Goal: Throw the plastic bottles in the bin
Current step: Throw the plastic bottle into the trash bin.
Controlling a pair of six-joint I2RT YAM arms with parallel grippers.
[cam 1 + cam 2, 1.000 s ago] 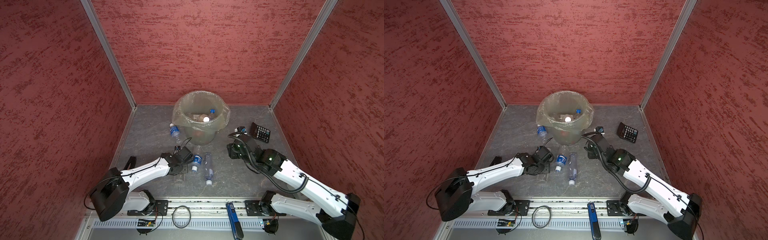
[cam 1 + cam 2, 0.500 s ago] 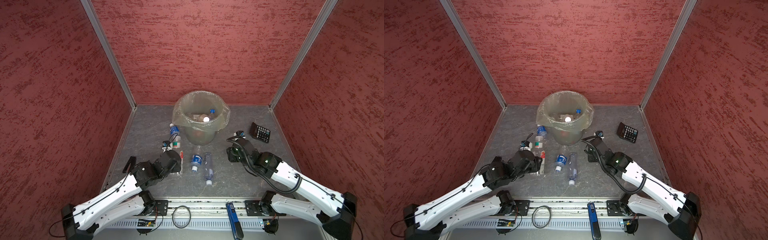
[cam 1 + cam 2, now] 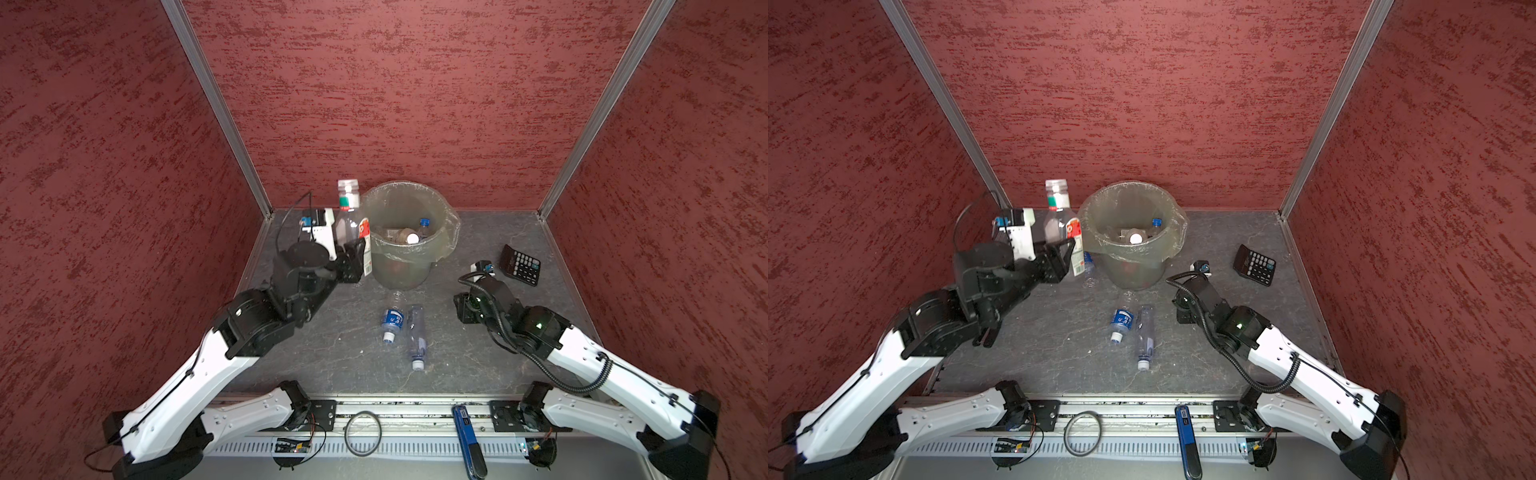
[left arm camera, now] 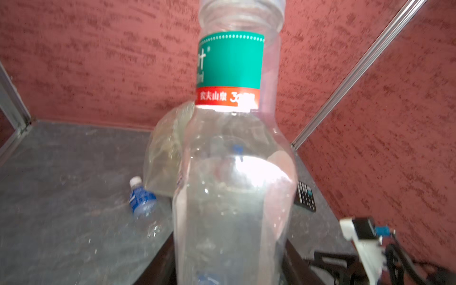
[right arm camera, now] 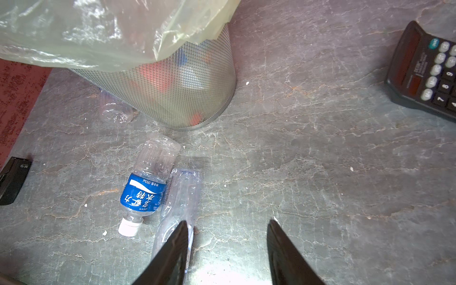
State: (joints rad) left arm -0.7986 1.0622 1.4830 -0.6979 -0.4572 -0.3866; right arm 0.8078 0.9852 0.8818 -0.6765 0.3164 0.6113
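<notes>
My left gripper is shut on a clear plastic bottle with a green and red neck band. It holds the bottle upright in the air, just left of the bin. The bin holds several bottles. On the floor in front of it lie a blue-labelled bottle and a crushed clear bottle. Another blue-labelled bottle lies at the bin's left foot. My right gripper is open and low, just right of the crushed bottle, with bare floor between its fingers.
A black calculator lies right of the bin, near the right wall. A small black object sits on the floor at the left. Red walls close in the back and both sides.
My left arm has lifted the green-banded bottle from the floor and carried it back, up beside the bin. The right arm has shifted only slightly.
</notes>
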